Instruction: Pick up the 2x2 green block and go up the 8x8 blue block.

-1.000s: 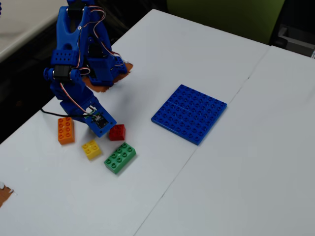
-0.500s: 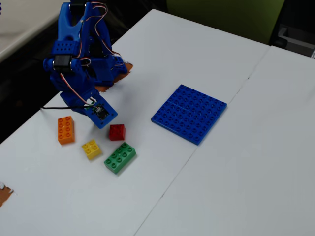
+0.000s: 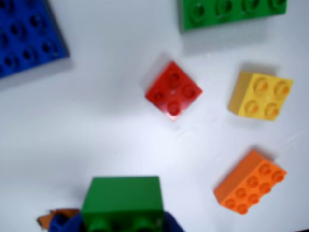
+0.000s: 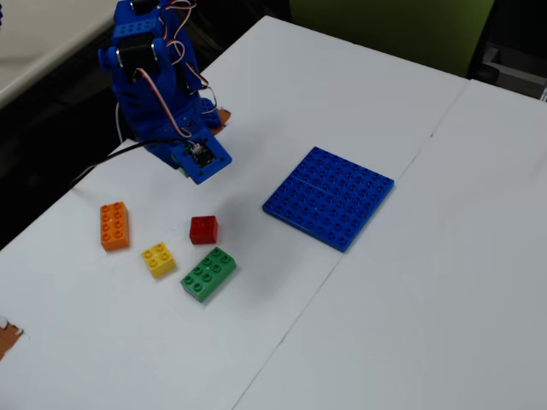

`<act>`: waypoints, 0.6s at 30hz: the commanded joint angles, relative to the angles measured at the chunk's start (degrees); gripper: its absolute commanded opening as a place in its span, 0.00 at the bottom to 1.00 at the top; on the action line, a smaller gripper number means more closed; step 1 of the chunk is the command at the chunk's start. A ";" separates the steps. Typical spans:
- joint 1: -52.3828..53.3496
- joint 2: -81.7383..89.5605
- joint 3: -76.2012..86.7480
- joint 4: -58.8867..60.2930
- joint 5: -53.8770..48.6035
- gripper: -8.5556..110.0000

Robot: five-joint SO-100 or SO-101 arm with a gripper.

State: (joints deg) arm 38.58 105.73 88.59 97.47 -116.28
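Observation:
In the wrist view the 2x2 green block (image 3: 121, 195) fills the bottom edge, held between the blue jaws of my gripper (image 3: 123, 223), which is shut on it above the white table. The 8x8 blue block (image 3: 26, 36) lies at the top left of that view, apart from the gripper. In the fixed view my gripper (image 4: 190, 167) hangs raised at the back left, a sliver of green under it. The 8x8 blue block (image 4: 329, 196) lies flat to its right, mid-table.
A red brick (image 4: 203, 229), a yellow brick (image 4: 159, 258), an orange brick (image 4: 114, 225) and a longer green brick (image 4: 208, 273) lie in a cluster below the gripper. The table's left edge runs close to the arm base. A seam crosses the table.
The arm has risen from among the bricks and swung back and to the right, carrying the small green block off the table. The other bricks have not moved.

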 commanded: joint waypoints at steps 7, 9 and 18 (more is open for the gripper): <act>-18.11 -0.18 -21.27 -2.64 10.55 0.08; -20.04 -1.76 -28.12 0.35 10.55 0.08; -29.36 -3.96 -44.47 2.11 14.15 0.07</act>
State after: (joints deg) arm 11.78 101.95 49.66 99.40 -102.83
